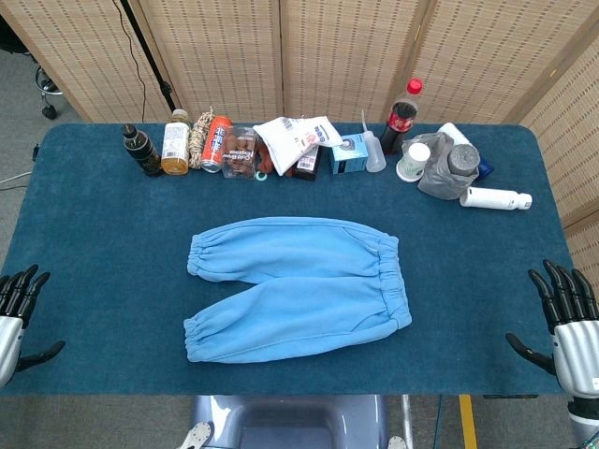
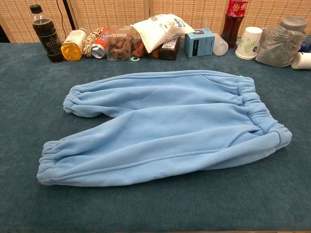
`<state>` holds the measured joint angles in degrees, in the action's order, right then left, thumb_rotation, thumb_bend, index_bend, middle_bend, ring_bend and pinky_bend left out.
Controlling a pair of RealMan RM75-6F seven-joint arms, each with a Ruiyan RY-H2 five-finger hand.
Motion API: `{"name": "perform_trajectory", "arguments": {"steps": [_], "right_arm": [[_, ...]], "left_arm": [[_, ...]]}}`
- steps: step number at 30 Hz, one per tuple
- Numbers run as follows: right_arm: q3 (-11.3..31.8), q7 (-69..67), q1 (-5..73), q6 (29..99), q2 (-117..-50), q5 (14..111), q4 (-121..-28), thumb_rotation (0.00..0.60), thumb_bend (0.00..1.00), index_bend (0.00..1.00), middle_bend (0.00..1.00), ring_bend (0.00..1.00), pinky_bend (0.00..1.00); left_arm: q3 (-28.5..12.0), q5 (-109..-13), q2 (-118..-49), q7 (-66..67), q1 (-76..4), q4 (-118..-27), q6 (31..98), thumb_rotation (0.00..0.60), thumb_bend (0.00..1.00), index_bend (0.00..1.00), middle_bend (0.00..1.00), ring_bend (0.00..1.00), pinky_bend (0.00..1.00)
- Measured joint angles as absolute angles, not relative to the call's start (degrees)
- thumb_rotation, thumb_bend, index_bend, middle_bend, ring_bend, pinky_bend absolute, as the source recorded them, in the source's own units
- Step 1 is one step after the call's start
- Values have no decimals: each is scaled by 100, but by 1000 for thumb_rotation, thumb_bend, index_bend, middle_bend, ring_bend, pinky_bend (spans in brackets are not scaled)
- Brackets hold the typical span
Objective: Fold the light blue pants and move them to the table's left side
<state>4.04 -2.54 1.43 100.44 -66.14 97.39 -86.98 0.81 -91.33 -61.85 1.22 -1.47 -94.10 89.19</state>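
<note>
The light blue pants (image 1: 295, 285) lie spread flat in the middle of the dark blue table (image 1: 94, 243), waistband to the right, both legs pointing left. In the chest view the pants (image 2: 165, 128) fill the centre, cuffs at the left. My left hand (image 1: 17, 313) hovers by the table's near left edge, fingers spread, holding nothing. At the near right edge my right hand (image 1: 568, 323) also stands with its fingers apart and empty. Both hands are well clear of the pants. Neither hand shows in the chest view.
Along the far edge stand a dark bottle (image 1: 141, 150), a yellow bottle (image 1: 175, 142), a can (image 1: 216, 143), snack packs (image 1: 295, 140), a blue box (image 1: 351, 152), a cola bottle (image 1: 401, 116), a paper cup (image 1: 413, 160), a grey wrapped jar (image 1: 451, 166) and a white tube (image 1: 494, 198).
</note>
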Motion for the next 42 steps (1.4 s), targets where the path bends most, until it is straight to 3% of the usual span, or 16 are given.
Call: {"name": "perform_trajectory", "arguments": {"steps": [3, 13, 15, 20, 32, 42], "right_arm": [[387, -268, 140, 10079, -6627, 9830, -8680, 600, 0, 0, 0, 0, 95], [265, -284, 295, 9871, -6721, 10111, -8580, 600, 0, 0, 0, 0, 67], [225, -267, 357, 9784, -6772, 10210, -8522, 600, 0, 2, 0, 0, 100], [57, -129, 598, 9441, -7062, 10598, -8300, 600, 0, 57, 12, 13, 149], [-176, 673, 1088, 8513, -7938, 10978, -7736, 600, 0, 74, 25, 17, 152], [-185, 1027, 1425, 8033, -8383, 10915, -7672, 600, 0, 193, 91, 67, 257]], "left_arm": [[85, -9118, -6184, 119, -148, -9404, 8895, 600, 35, 0, 0, 0, 0], [90, -9134, -6176, 174, -146, -9452, 8897, 600, 35, 0, 0, 0, 0], [97, -9155, -6171, 177, -149, -9462, 8894, 600, 35, 0, 0, 0, 0], [120, -9183, -6149, 113, -135, -9460, 8911, 600, 35, 0, 0, 0, 0], [113, -9158, -6098, -33, -123, -9485, 8924, 600, 35, 0, 0, 0, 0], [83, -9059, -6111, -34, -156, -9515, 8823, 600, 35, 0, 0, 0, 0]]}}
